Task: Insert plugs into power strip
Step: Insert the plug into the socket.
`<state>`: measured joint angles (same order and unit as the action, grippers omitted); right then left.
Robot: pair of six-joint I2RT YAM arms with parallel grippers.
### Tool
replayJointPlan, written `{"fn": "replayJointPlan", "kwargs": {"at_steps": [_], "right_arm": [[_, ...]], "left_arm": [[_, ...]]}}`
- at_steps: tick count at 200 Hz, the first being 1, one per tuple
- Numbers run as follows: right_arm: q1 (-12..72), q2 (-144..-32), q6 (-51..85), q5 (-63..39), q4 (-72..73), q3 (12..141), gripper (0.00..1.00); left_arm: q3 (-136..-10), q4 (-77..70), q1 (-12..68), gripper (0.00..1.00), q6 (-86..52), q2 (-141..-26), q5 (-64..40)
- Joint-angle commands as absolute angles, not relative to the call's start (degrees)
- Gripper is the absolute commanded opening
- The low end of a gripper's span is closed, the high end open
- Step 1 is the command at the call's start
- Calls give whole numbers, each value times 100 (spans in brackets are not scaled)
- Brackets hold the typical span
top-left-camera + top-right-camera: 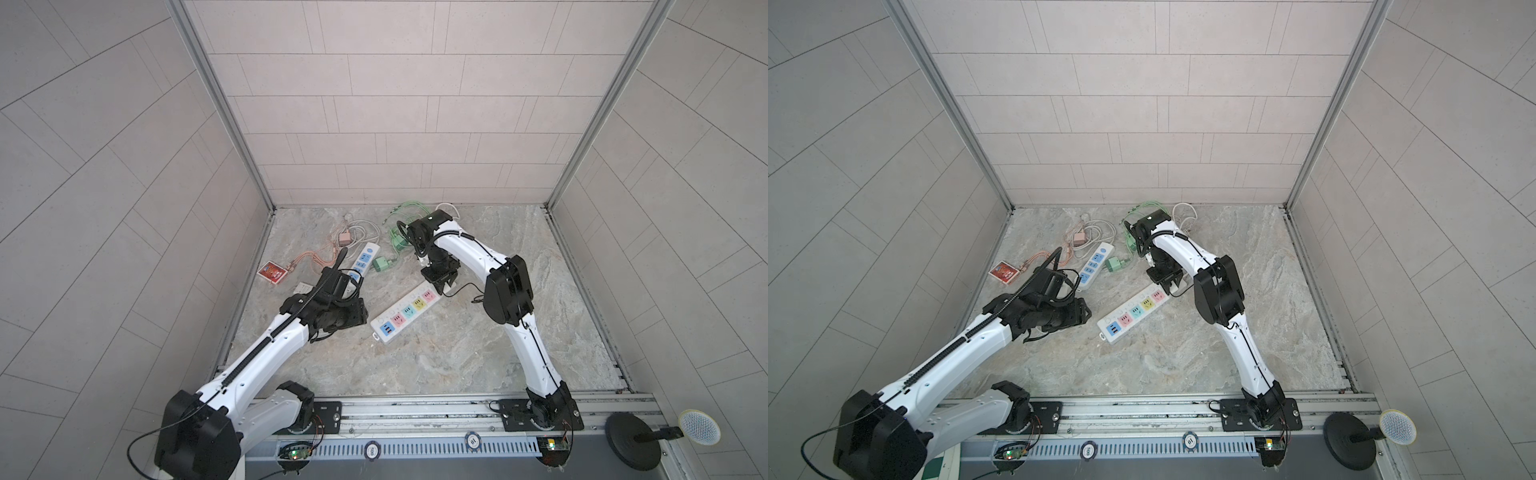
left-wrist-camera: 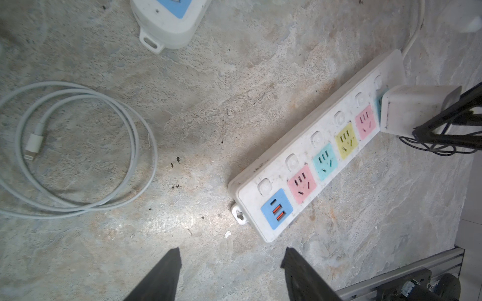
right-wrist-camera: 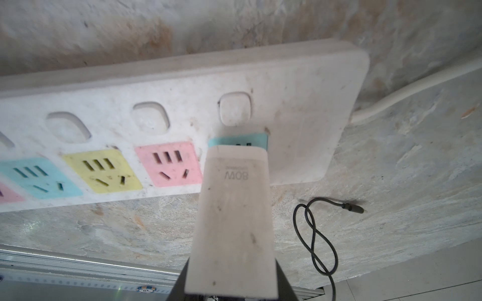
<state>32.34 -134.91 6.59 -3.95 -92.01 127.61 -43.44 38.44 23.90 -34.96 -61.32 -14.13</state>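
**Right wrist view: white adapter poised at the end socket**

From where I stand, the right pincer [image 1: 440,284] is pinching the white adapter [image 3: 233,221] by its rear end. The adapter's nose points down at the pastel power strip [image 3: 182,104]. Directly ahead of the pincer's tips, the adapter covers most of the teal end socket [image 3: 238,139]. The pink socket [image 3: 169,164] lies just beside it, uncovered. The prongs are hidden under the adapter body, so I cannot tell whether they have entered the slots. A thin black cable [image 3: 315,234] lies looped on the counter [image 2: 208,117], off to one side of the pincer.

The left pincer [image 2: 232,258] hangs spread and empty above the counter. The USB end of the strip lies just ahead of it.

In a top view, a mint green plug [image 1: 379,264] and a dusty pink plug [image 1: 344,238] wait on the counter, well beyond both pincers.

My guess is that the step in hand is seating this adapter. To do it well:

- **Square it up:** the adapter looks tilted against the strip's face, so I'd level it first.
- **Push straight:** press along the prongs rather than at an angle.
- **Brace the strip:** it lies loose, so the idle left pincer could press on its near end to stop it skating away.
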Motion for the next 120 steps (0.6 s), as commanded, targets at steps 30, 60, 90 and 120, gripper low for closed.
{"fn": "replayJointPlan", "kwargs": {"at_steps": [30, 60, 90, 120], "right_arm": [[3247, -13616, 712, -653, -8894, 12906, 30], [3245, -13493, 723, -650, -8868, 12946, 35], [3235, -13462, 738, -608, -8894, 12998, 38], [3239, -13440, 758, -536, -8921, 12990, 39]], "left_arm": [[-4245, 3876, 2364, 70, -3454, -6132, -1424], [-4254, 3858, 2358, 70, -3437, -6173, -1432], [-4254, 3858, 2364, 70, -3428, -6190, -1458], [-4245, 3858, 2364, 70, -3439, -6150, -1461]]}}
